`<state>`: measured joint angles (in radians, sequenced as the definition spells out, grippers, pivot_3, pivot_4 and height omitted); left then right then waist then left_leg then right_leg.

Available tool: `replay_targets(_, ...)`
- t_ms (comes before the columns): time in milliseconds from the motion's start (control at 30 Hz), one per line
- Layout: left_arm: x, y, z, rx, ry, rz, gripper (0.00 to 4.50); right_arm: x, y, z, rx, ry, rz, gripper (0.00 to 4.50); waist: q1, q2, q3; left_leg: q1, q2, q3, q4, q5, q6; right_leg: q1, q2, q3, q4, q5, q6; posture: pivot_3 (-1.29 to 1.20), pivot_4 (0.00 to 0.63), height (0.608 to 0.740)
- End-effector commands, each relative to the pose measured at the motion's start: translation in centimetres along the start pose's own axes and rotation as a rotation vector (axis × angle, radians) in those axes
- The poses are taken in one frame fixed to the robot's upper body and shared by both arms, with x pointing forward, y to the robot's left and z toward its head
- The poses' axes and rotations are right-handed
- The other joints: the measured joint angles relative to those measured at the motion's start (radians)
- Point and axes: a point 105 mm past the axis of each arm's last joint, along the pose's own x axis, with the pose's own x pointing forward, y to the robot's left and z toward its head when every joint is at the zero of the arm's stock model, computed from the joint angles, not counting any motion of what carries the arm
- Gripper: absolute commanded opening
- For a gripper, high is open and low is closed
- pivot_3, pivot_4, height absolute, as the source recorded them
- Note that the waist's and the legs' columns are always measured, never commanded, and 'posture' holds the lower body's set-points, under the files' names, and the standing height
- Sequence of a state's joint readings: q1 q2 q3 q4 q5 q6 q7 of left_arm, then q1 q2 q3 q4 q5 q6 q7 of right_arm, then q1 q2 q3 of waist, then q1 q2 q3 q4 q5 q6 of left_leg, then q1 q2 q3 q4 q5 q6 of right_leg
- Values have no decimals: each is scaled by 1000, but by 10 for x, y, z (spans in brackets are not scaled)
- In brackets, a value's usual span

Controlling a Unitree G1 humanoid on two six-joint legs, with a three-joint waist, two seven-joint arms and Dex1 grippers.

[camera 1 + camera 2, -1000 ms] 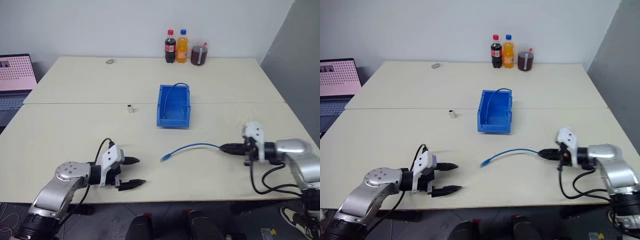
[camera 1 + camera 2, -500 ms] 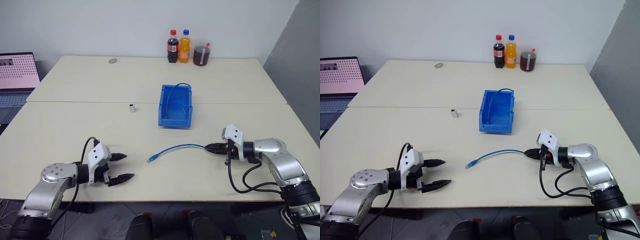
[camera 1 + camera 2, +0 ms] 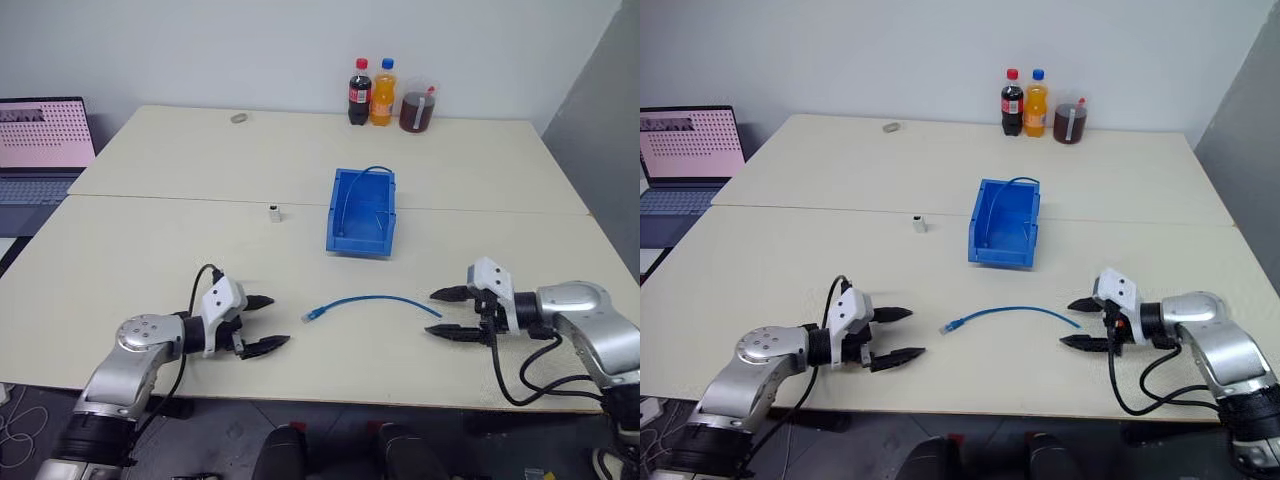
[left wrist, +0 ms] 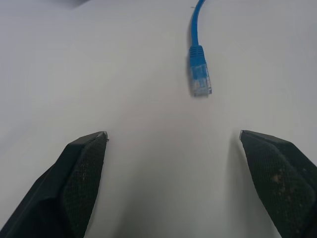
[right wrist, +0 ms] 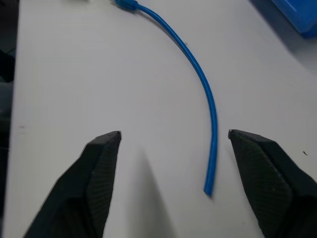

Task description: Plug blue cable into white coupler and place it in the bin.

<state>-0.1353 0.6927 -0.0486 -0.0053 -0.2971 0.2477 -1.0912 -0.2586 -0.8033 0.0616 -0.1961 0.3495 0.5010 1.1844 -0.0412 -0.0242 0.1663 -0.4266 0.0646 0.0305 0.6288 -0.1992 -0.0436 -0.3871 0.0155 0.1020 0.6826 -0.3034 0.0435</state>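
On the smooth pale counter [image 3: 150,240], thin glossy blue cable [image 3: 370,300] lying loose in a shallow arc, clear plug toward spread left pincer [image 3: 265,322], cut end between spread right pincer's [image 3: 446,313] textured black fingers, boxy blue plastic bin [image 3: 361,211] beyond, tiny white coupler [image 3: 274,212] beside it.

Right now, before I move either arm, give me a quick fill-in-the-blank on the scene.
1. The blue cable lies loose on the ____.
2. Both the left gripper and the right gripper are ____.
3. The white coupler stands to the bin's ____ side.
4. Behind the bin stand ____ bottles.

Missing words: table; open; left; two
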Motion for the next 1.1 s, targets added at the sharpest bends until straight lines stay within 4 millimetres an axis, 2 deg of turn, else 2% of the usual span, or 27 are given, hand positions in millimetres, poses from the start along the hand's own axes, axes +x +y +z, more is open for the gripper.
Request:
replay_targets(33, 19, -10, 6, 34, 9, -28, 4500, 4, 10, 26, -35, -81, -18, 4009, 0, 0, 0, 0, 0, 0, 0, 0, 0, 0, 0, 0, 0, 0, 0, 0, 150, 740)
replay_targets(167, 32, -8, 5, 49, 34, -15, 4500, 10, 19, 30, -43, -85, -15, 4009, 6, 0, 0, 0, 0, -1, 1, 0, 0, 0, 0, -1, 0, 0, 1, 0, 150, 740)
replay_targets(300, 37, -5, 3, 61, 70, -7, 4500, 10, 20, 33, -46, -89, -26, 4009, 15, 0, 0, 0, -1, -1, 1, 0, 0, 1, 0, -1, 0, 0, 1, 0, 150, 740)
replay_targets(400, 40, -3, 2, 65, 84, -9, 4078, 10, 19, 33, -44, -89, -37, 4039, 15, 0, 0, 0, -1, -2, 1, 0, 0, 2, 0, -2, 0, 0, 1, 0, 150, 740)
replay_targets(733, 56, -15, 0, 54, 102, -67, 2073, 12, 21, 37, -52, -100, -56, 4039, 15, 1, -1, 0, -1, -2, 2, 0, 1, 2, 0, -2, 0, 0, 1, 0, 150, 740)
replay_targets(900, 54, -18, -2, 53, 107, -84, 1122, 12, 19, 40, -51, -113, -80, 4039, 14, 1, -2, 0, -1, -2, 2, 0, 1, 2, 0, -2, 0, 0, 1, 0, 150, 740)
replay_targets(1033, 49, -12, 4, 67, 83, -63, 370, 13, 19, 43, -31, -131, -84, 4039, 13, 1, -2, 0, -1, -2, 1, 0, 1, 2, 0, -2, 0, 0, 1, 0, 150, 740)
replay_targets(1100, 46, -6, 13, 77, 47, -46, 271, 14, 21, 47, -9, -154, -77, 4039, 12, 1, -2, 0, -1, -2, 1, 0, 1, 2, 0, -2, 0, 0, 1, 0, 150, 740)
